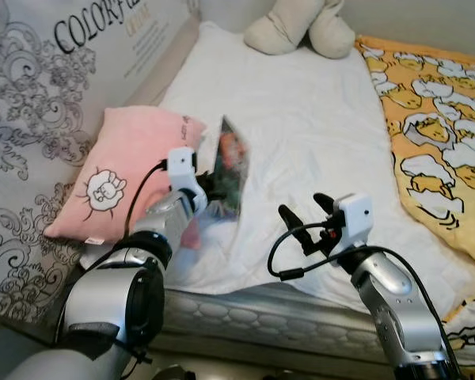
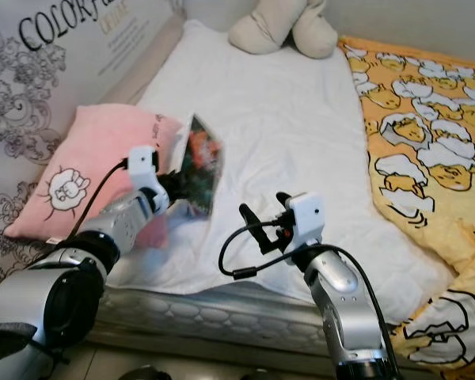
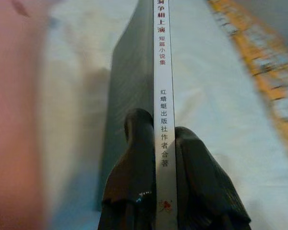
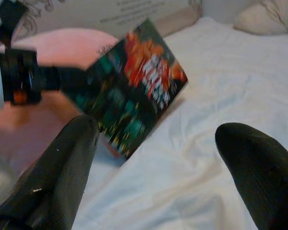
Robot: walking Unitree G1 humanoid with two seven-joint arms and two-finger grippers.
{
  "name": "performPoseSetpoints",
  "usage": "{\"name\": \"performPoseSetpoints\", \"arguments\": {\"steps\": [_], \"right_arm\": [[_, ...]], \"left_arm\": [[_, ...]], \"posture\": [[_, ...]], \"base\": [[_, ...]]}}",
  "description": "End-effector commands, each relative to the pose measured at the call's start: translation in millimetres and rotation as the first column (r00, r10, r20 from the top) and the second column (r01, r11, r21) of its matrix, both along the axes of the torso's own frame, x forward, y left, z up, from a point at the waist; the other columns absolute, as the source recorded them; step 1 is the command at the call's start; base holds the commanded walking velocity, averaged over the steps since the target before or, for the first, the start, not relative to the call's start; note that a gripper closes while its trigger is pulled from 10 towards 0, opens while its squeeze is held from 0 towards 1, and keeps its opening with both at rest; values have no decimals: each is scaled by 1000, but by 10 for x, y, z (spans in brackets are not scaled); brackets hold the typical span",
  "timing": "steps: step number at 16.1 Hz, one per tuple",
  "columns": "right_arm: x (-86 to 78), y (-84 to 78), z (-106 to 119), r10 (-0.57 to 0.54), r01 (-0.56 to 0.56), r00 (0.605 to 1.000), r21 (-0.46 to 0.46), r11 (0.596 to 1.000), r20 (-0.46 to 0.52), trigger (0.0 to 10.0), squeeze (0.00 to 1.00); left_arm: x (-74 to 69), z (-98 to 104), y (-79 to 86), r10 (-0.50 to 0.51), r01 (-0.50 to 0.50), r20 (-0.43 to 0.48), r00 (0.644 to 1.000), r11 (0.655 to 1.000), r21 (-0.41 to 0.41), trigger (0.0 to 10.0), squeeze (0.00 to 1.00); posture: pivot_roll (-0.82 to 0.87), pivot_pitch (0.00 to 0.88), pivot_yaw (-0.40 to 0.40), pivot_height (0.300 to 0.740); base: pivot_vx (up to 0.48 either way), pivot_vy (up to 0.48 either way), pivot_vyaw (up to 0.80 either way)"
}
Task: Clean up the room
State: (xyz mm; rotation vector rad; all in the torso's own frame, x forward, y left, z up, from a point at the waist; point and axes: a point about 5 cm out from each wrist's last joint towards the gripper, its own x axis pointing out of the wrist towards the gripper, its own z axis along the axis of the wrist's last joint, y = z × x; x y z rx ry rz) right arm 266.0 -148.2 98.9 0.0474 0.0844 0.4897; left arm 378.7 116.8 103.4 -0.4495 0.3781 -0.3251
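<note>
A thin book (image 1: 231, 166) with a dark, colourful cover is held on edge above the white sheet (image 1: 301, 119), just right of the pink pillow (image 1: 123, 170). My left gripper (image 1: 211, 190) is shut on its lower edge; in the left wrist view both fingers (image 3: 134, 167) clamp the white spine (image 3: 162, 96). The cover also shows in the right wrist view (image 4: 134, 96). My right gripper (image 1: 305, 212) hovers open over the sheet near the mattress's front edge, right of the book, with nothing between its fingers (image 4: 62, 163).
A beige plush toy (image 1: 301, 28) lies at the head of the bed. A yellow patterned blanket (image 1: 435, 134) covers the right side. A patterned wall panel (image 1: 39, 95) runs along the left. The quilted mattress edge (image 1: 245, 313) is close in front.
</note>
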Motion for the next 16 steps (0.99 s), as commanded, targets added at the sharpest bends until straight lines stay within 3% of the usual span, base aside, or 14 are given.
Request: {"name": "performPoseSetpoints", "arguments": {"steps": [1,4,5,7,9,11,13,14,16], "right_arm": [[-9,-32,39,-14,14,1000,1,1000,9,10000,0],[-32,-66,44,-33,33,999,-1,999,12,10000,0],[-54,-84,40,-44,44,999,0,999,10,10000,0],[-84,-67,23,-45,45,999,0,999,6,10000,0],[-81,-63,26,-48,48,999,2,999,6,10000,0],[-84,-75,48,-56,56,998,3,998,10,10000,0],[-98,-76,49,-57,57,998,4,998,10,10000,0],[-117,-89,50,-61,61,998,4,998,10,10000,0],[-137,-114,36,-66,66,998,2,998,3,10000,0]], "left_arm": [[137,329,-59,-7,17,74,997,990,-142,10000,0],[130,357,-128,-39,44,24,999,951,-307,10000,0],[71,238,-179,-67,51,-39,997,945,-324,10000,0],[-99,-148,-147,-39,11,-177,983,987,-158,10000,0],[-154,-253,-123,-37,19,-201,979,996,-91,10000,0],[-251,-437,-43,-11,33,-246,969,996,85,10000,0],[-220,-416,55,49,-17,-221,974,989,147,10000,0],[-160,-346,198,112,-72,-166,980,971,228,10000,0],[-111,-268,313,138,-100,-118,983,953,286,10000,0]], "posture": [[-211,24,-38,740],[-243,14,-14,740],[-250,9,-10,740],[-261,1,-2,740],[-267,3,0,740],[-275,18,-1,740],[-276,20,-1,740],[-278,27,-4,740],[-269,33,-7,740]], "base": [[0,0,0],[0,0,0],[0,0,0],[0,0,0],[0,0,0],[0,0,0],[0,0,0],[0,0,0],[0,0,0]]}}
